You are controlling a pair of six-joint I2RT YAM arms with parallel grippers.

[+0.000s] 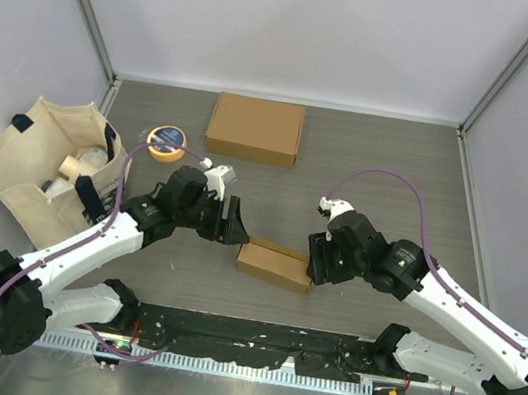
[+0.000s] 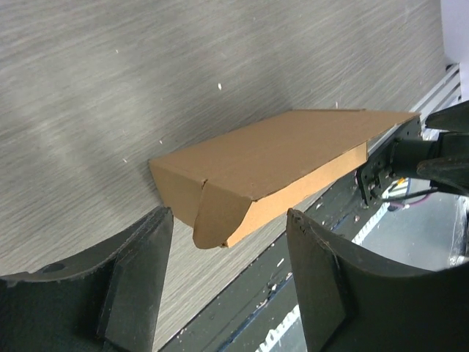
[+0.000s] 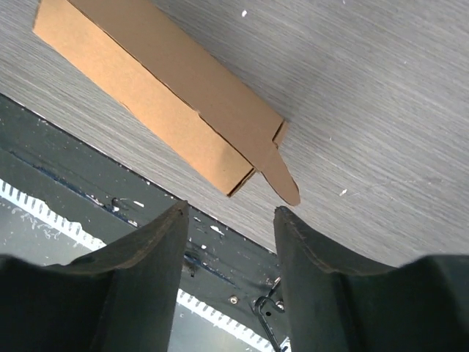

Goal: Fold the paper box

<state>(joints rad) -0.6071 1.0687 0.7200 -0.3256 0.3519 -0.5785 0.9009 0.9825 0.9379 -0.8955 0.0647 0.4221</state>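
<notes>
Left wrist view showed my left gripper [image 2: 229, 220] with its jaws spread and empty. The paper box [image 2: 278, 158] lay on the table [image 1: 381, 166] just beyond them, its near end flap [image 2: 218, 204] curling outward, untucked. On the right wrist camera the right gripper [image 3: 231, 213] also stood spread, pinching nothing, and a rounded tab [image 3: 282, 183] stuck out of that end of the box toward it.

I judged the body already folded into a closed long carton, with both ends left to tuck. From above, the box lay just toward 6 o'clock of the table's middle. Both arms reached low and inward, the left from 7 o'clock and the right from 5 o'clock, with the grippers facing each other across the box. A flat brown carton [image 1: 255, 128] sat at 12 o'clock.
</notes>
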